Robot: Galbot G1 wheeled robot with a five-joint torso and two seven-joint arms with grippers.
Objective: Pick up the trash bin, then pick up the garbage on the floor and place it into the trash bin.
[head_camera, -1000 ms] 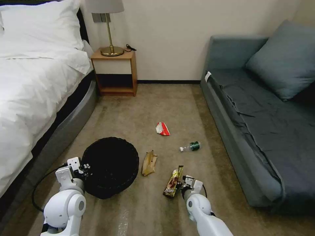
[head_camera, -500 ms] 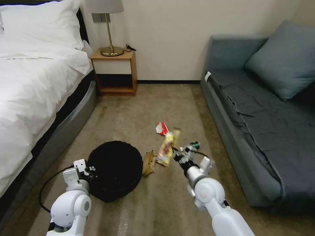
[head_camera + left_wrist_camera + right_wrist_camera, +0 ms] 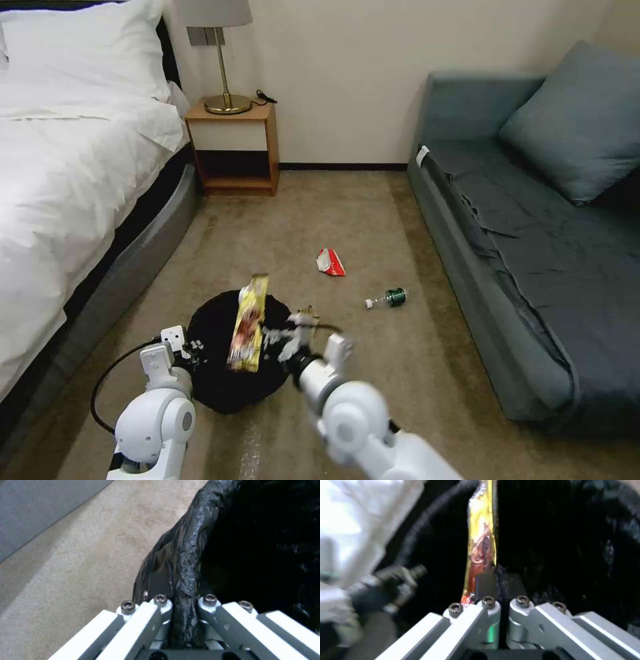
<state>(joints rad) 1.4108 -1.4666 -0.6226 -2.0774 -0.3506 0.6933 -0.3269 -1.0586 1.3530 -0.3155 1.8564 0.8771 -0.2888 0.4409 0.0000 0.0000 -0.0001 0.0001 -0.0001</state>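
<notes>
— Yellow-brown foil item: location and grip?
— The snack wrapper [image 3: 248, 325] is held over the open trash bin [image 3: 220, 373] by the right claw [image 3: 275, 337], clamped on its long side edge. It is judged light, limp and slick.

— Black bin?
— Its bag-lined rim [image 3: 186, 562] is pinched by the left claw [image 3: 183, 605]. It is judged light; the liner may slip.

— Floor [image 3: 320, 220] stock?
— Red-and-white wrapper [image 3: 331, 262], bottle [image 3: 388, 298], banana peel [image 3: 308, 313] beside the bin.
</notes>
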